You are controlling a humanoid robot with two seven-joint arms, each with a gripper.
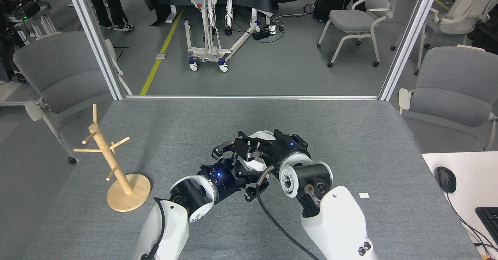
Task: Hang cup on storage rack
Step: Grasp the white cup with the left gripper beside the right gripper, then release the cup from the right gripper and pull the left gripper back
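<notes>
Meeting over the middle of the grey bench, left gripper and right gripper, black linkages crowded together around the cup. Showing only as white patches between the dark fingers: a bit of rim at the top, a bit of faceted side lower down near the centre of the cluster. Right jaws opening at the white body, letting go of it; left jaws pressed close at the cup's left side, though whether actually clamped on it cannot be told through the overlapping parts. Raised above the bench or resting on it, also not clear. Standing well apart at the bench's left edge, the storage rack, upright post slightly tilted in view, angled pegs bare, round base flat on the cloth. Looping from between the two wrists toward the bottom edge, a black cable.
</notes>
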